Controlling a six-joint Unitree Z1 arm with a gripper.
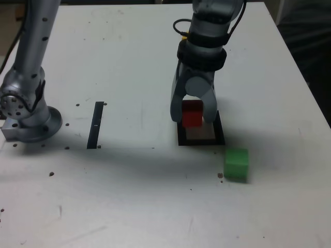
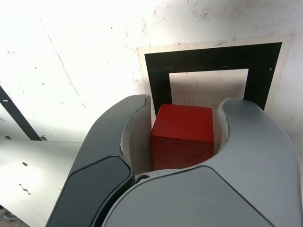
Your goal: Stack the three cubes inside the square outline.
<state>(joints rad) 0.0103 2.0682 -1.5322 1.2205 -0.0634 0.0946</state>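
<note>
Nearest the exterior camera, the green cube [image 1: 236,164] sits on the white desk [image 1: 129,62], just off the corner of the square outline [image 1: 200,138] and apart from it. Beyond it, the gripper [image 1: 193,114] hangs over the outline, its jaws clamped on the red cube [image 1: 192,113]; the wrist view shows both jaws pressed flat against the cube's sides, with the outline's pale centre directly below. The cube appears slightly above the surface, though contact cannot be confirmed. A bit of the yellow cube is visible behind the arm. Step in hand, by judgement: placing the first cube. Next move calls for lowering squarely inside the border, then releasing. Farther left, a thin black strip [image 1: 95,125] lies unused.
</note>
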